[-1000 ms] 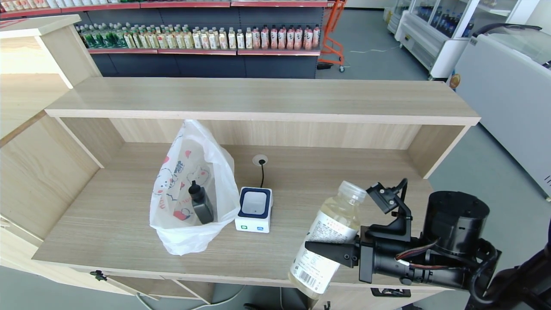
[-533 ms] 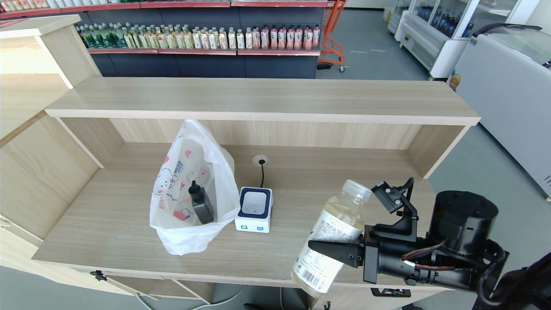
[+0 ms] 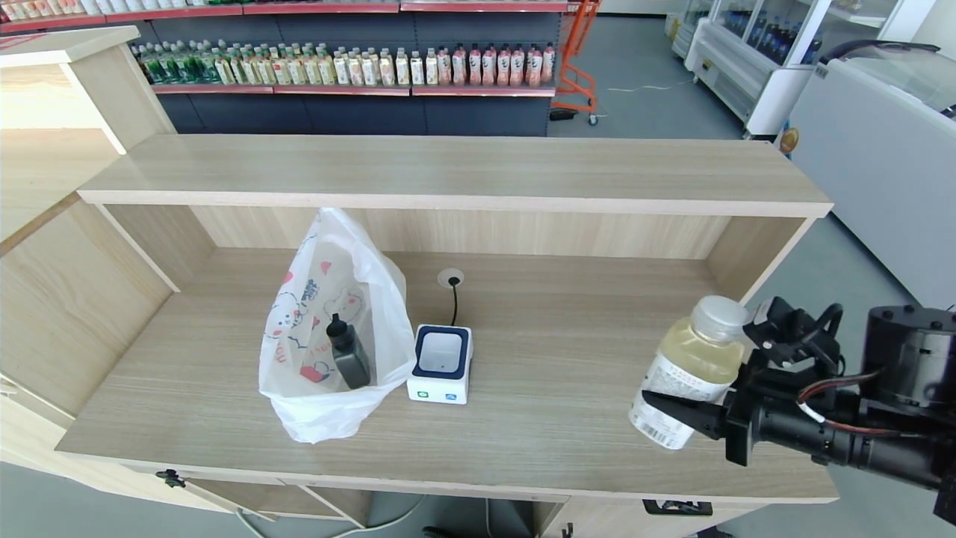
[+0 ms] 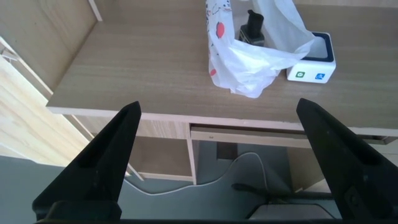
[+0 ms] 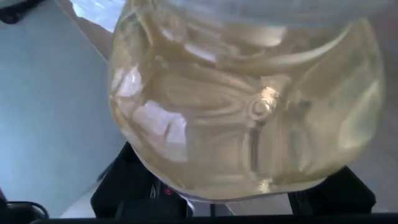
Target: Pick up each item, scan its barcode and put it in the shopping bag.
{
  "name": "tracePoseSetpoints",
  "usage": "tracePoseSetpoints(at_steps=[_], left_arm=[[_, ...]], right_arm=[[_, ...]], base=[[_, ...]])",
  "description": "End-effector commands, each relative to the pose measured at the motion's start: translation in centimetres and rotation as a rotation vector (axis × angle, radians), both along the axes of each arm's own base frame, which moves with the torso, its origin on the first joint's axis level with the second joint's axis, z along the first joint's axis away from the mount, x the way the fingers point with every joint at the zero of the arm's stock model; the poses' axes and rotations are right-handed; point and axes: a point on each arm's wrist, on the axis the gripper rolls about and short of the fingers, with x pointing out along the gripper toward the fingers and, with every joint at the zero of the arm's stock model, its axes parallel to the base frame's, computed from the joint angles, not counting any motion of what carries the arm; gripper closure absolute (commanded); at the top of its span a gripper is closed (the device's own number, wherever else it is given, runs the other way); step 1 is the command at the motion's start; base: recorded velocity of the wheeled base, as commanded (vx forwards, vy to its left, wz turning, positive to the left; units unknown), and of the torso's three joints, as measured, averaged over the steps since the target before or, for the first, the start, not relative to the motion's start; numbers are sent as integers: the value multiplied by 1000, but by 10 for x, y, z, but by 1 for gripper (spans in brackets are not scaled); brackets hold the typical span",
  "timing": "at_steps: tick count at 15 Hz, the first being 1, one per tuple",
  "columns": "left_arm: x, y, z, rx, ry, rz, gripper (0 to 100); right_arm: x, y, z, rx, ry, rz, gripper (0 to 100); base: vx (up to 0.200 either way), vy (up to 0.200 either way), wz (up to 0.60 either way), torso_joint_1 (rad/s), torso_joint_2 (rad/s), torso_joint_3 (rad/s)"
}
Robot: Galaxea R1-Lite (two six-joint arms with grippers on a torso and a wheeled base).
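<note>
My right gripper (image 3: 683,407) is shut on a clear bottle of pale yellow drink (image 3: 687,373) with a white label and white cap, held tilted over the counter's right end. Its shoulder and neck loom close in the right wrist view. The white barcode scanner (image 3: 441,363) with a dark window stands mid-counter, well to the left of the bottle. The white printed shopping bag (image 3: 328,329) stands open left of the scanner with a dark bottle (image 3: 349,353) inside. My left gripper (image 4: 221,168) is open, held off the counter's front edge, with bag (image 4: 255,50) and scanner (image 4: 313,59) beyond it.
The wooden counter (image 3: 523,418) has a raised shelf (image 3: 448,172) along its back and side walls at both ends. The scanner's cable runs to a hole (image 3: 451,279) in the counter behind it. Shelves of drinks and freezers stand across the aisle.
My right arm has carried the bottle to the right, away from the scanner. The bag, scanner and left gripper have not moved.
</note>
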Motion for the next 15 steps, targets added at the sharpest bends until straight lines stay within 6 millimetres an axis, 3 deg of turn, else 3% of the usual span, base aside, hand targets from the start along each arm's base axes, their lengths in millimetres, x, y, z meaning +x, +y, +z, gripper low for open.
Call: tracePoseSetpoints(at_steps=[1,3,8,15], left_arm=[[0,0,0,0,0,0,0],[0,0,0,0,0,0,0],[0,0,0,0,0,0,0],[0,0,0,0,0,0,0]], right_arm=[[-29,-46,30,-262,-252,-204,100],[-36,-48,35,-403,-350,-236,100],[-38,-45,33,-537,-436,-181,100],[-37,-39,37,-591,-508,-129,100]], base=[[0,0,0,0,0,0],[0,0,0,0,0,0],[0,0,0,0,0,0],[0,0,0,0,0,0]])
